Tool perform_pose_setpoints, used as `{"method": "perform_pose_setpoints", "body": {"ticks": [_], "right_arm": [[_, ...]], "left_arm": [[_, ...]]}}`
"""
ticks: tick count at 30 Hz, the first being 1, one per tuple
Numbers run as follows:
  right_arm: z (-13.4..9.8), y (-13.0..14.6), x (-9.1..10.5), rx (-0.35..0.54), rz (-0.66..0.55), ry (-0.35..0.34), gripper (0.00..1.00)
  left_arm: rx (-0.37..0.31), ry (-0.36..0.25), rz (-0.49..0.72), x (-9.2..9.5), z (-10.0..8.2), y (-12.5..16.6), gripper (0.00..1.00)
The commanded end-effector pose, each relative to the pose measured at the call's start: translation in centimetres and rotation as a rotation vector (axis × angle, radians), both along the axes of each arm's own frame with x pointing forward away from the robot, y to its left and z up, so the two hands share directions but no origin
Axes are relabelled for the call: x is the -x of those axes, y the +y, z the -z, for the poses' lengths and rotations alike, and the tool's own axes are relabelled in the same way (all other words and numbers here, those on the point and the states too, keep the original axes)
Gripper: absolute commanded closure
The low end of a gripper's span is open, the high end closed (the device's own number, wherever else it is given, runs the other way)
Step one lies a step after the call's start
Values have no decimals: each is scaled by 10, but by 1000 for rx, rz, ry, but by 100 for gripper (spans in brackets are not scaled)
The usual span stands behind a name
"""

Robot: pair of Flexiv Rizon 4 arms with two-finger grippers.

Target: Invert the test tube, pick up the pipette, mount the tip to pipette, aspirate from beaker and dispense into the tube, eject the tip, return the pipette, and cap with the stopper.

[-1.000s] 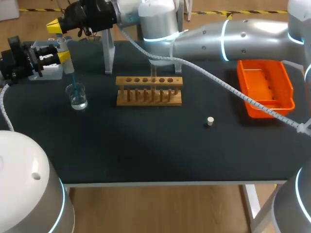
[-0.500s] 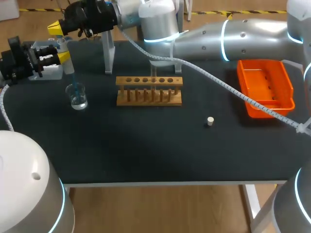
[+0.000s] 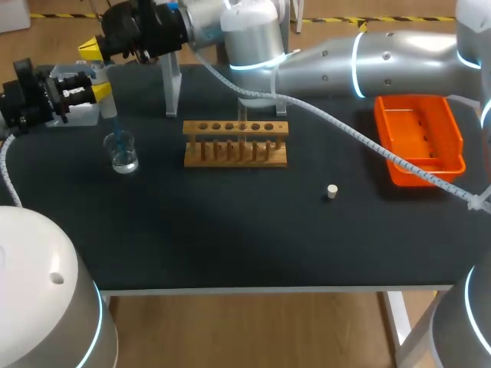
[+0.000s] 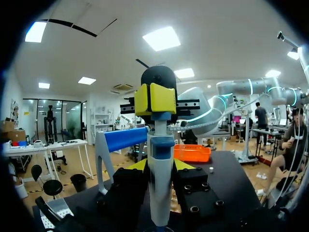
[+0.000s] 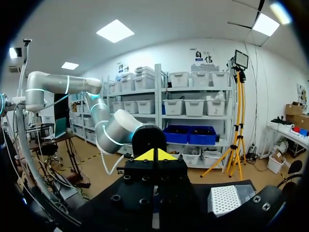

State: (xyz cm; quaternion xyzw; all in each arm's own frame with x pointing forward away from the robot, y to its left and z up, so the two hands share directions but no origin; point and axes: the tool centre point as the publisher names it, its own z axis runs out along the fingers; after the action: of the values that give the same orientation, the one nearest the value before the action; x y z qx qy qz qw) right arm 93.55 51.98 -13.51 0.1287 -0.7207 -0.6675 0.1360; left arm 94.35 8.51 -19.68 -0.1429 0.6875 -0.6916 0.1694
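Note:
My left gripper [image 3: 98, 91] at the far left holds the white and blue pipette [image 3: 106, 101] upright, fingers shut on its body [image 4: 160, 179]. The pipette's blue tip [image 3: 115, 128] points down into the glass beaker [image 3: 123, 154] of clear liquid. My right arm reaches across the table; its shut gripper [image 3: 90, 50] sits on the pipette's plunger, as the left wrist view shows [image 4: 155, 99]. In its own view the right gripper [image 5: 155, 154] has its yellow tips pressed together. A clear test tube [image 3: 242, 116] stands in the wooden rack [image 3: 235, 143]. The small stopper [image 3: 331, 192] lies alone on the mat.
An orange bin [image 3: 420, 138] sits at the right side. The pipette stand [image 3: 170, 86] with its blue bar [image 4: 125, 138] rises behind the rack. A white tip box [image 5: 227, 199] lies beyond the beaker near the far left edge.
My right gripper has sunk slightly onto the pipette's top. The left gripper, pipette and beaker stay where they were.

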Motion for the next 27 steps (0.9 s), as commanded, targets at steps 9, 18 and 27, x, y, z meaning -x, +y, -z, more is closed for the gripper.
{"method": "perform_pose_setpoints", "body": {"ticks": [9, 18, 27], "right_arm": [[18, -5, 5, 23, 5, 6, 100], [17, -5, 6, 32, 11, -2, 100], [-21, -14, 8, -9, 22, -54, 74]], "left_arm": [[0, 0, 1, -2, -4, 1, 100], [0, 0, 1, -2, -4, 1, 100], [0, 0, 1, -2, -4, 1, 100]]}}
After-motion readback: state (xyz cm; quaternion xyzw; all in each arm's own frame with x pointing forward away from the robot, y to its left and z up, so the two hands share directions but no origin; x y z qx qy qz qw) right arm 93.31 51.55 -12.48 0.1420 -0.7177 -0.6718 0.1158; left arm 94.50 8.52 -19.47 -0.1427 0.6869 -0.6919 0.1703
